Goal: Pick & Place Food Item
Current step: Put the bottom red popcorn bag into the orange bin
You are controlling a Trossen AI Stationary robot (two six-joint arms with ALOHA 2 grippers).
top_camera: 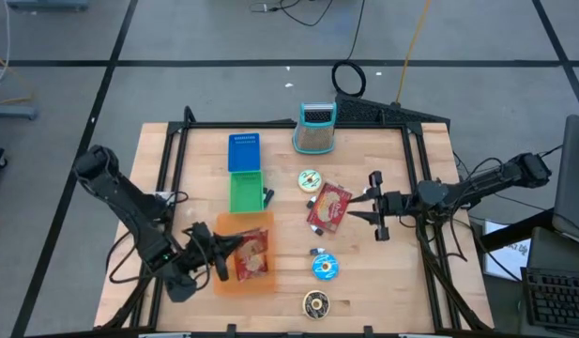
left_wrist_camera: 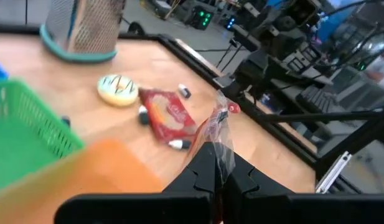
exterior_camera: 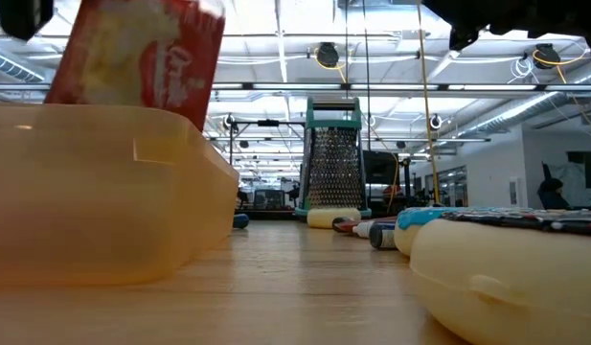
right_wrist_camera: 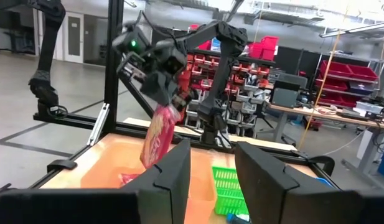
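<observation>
My left pincer (top_camera: 221, 255) sits at the lower left of the overhead picture, clamped tight on the top edge of a red snack packet (top_camera: 252, 253). The packet hangs over the orange bin (top_camera: 244, 282), its lower part inside the bin's walls; whether it touches the floor of the bin I cannot tell. From table height the same packet (exterior_camera: 142, 53) shows at the upper left, rising above the bin's translucent wall (exterior_camera: 103, 192). Past my own left fingers (left_wrist_camera: 201, 171) I see the crinkled clear seam of the packet (left_wrist_camera: 220, 127) pinched between them.

My right pincer (top_camera: 377, 218) is at the right of centre in the overhead picture, above the bench (top_camera: 383, 282), its fingers parted and holding nothing. Just to its left lies a second red packet (top_camera: 327, 207), flat on the wood. Above that are a round yellow toy donut (top_camera: 310, 179) and a metal grater (top_camera: 314, 129) with a teal frame. A green basket (top_camera: 245, 192) stands directly above the orange bin, with a blue lid (top_camera: 243, 152) beyond it.
</observation>
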